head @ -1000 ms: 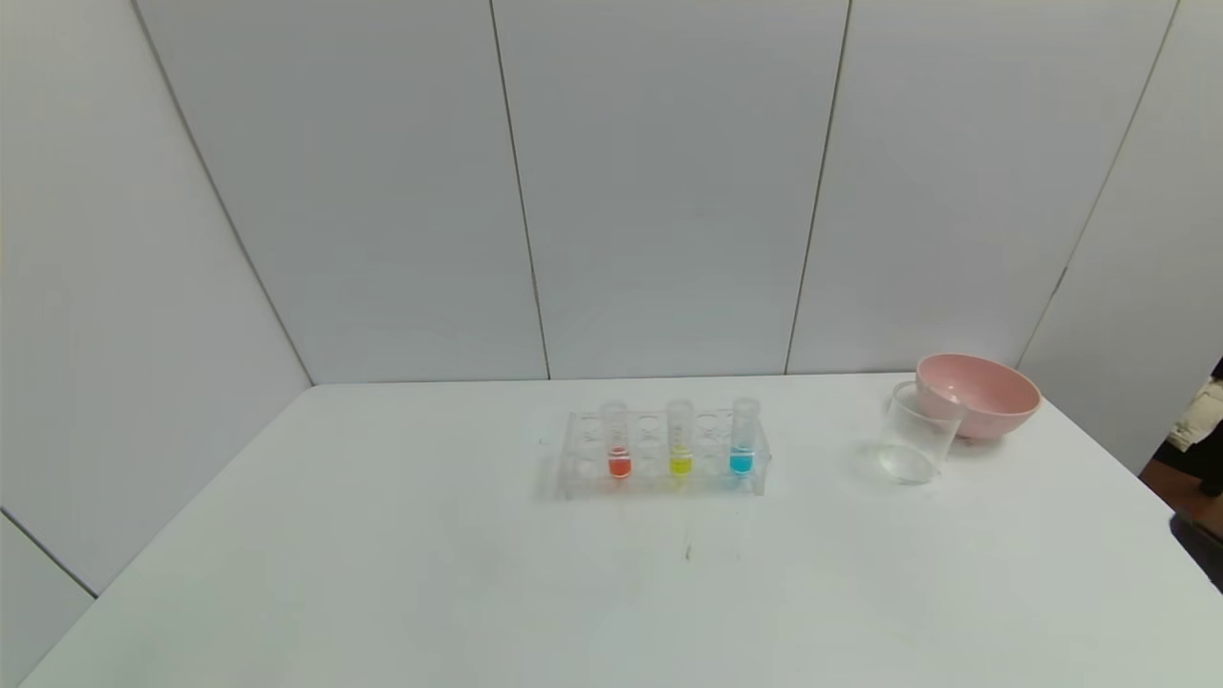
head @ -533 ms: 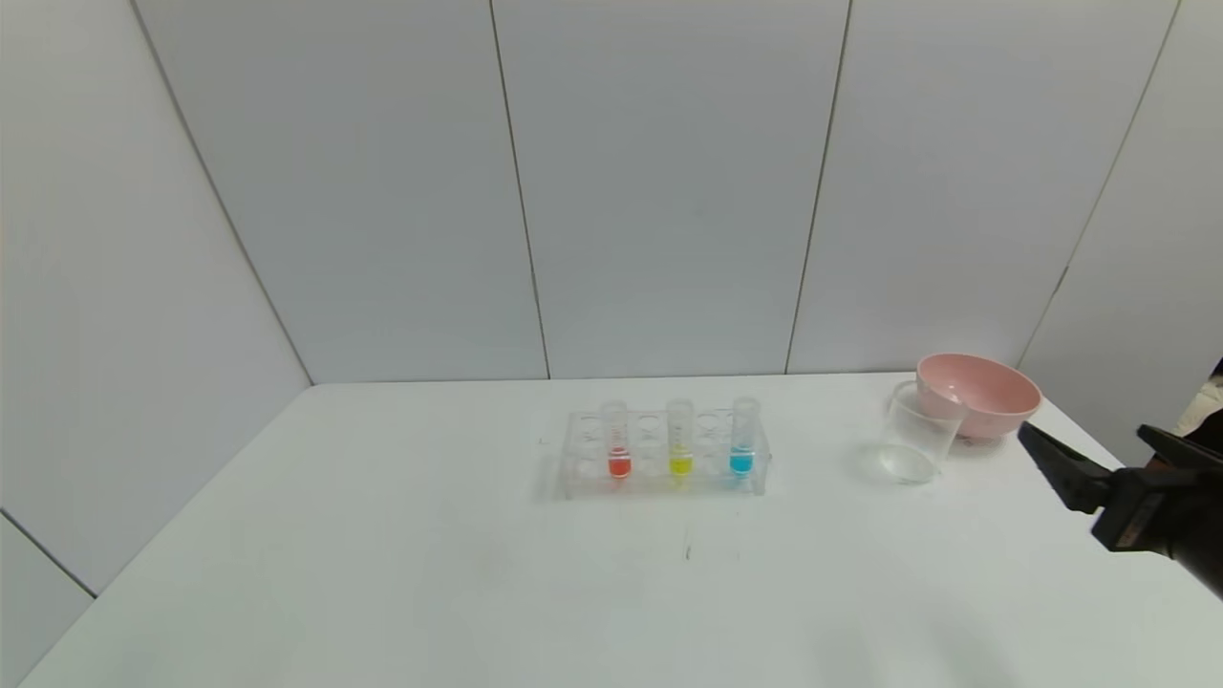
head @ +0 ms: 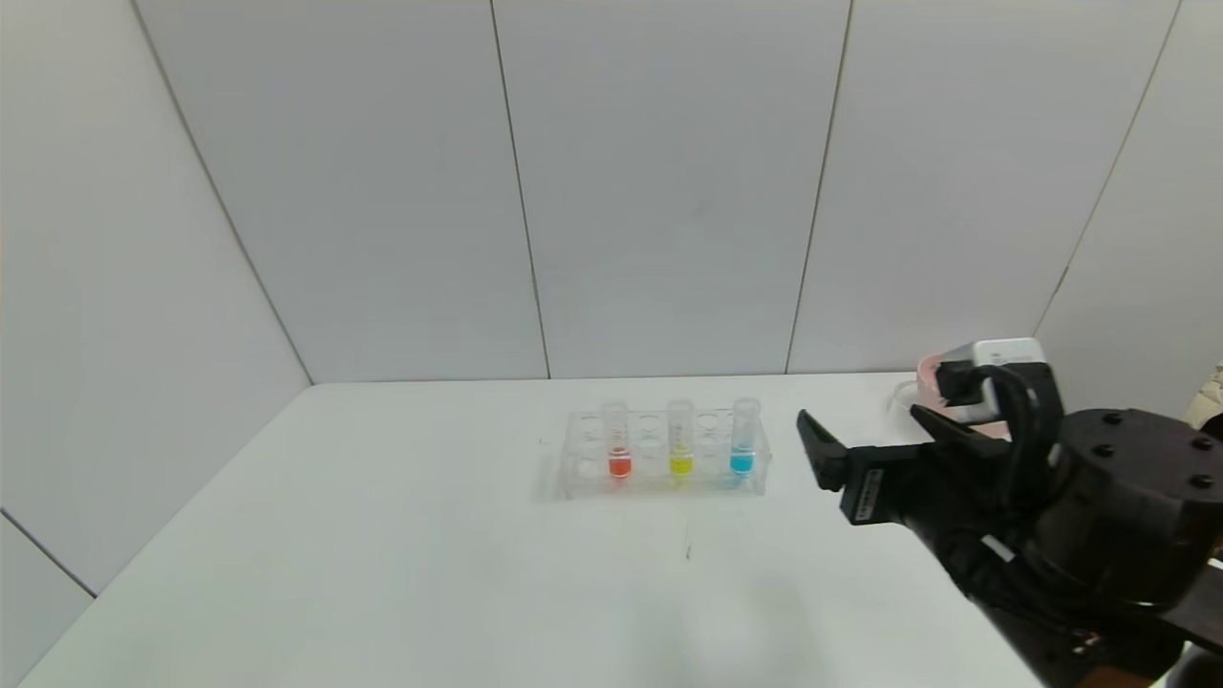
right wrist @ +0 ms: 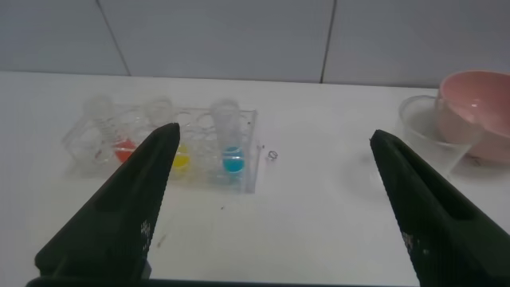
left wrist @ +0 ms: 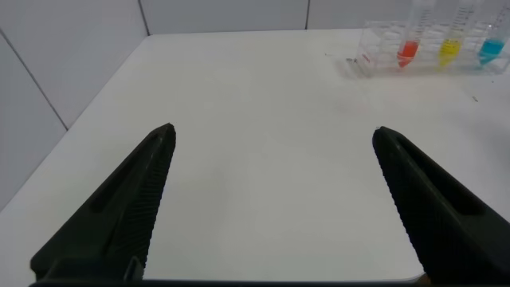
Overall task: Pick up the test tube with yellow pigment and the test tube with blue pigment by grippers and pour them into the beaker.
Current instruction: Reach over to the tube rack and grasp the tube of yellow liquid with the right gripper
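The yellow test tube [head: 680, 441] and the blue test tube [head: 743, 440] stand upright in a clear rack [head: 659, 483] at mid-table. My right gripper [head: 860, 413] is open and empty, just right of the rack, fingers pointing at it. In the right wrist view the blue tube [right wrist: 232, 151] and yellow tube [right wrist: 180, 159] lie ahead of the gripper [right wrist: 272, 132]. The beaker [right wrist: 426, 131] stands empty to the right, against the pink bowl; in the head view only its rim [head: 901, 395] shows behind the arm. My left gripper [left wrist: 272, 130] is open over bare table, far from the rack [left wrist: 382, 48].
A tube with red-orange liquid [head: 617, 441] stands at the rack's left end. The pink bowl [right wrist: 478, 104] sits at the back right corner, mostly hidden by my right arm in the head view. Grey wall panels close in the table at the back and left.
My right arm has come into view from the right and moved left toward the rack. It now covers most of the beaker and bowl. The tubes have not moved.
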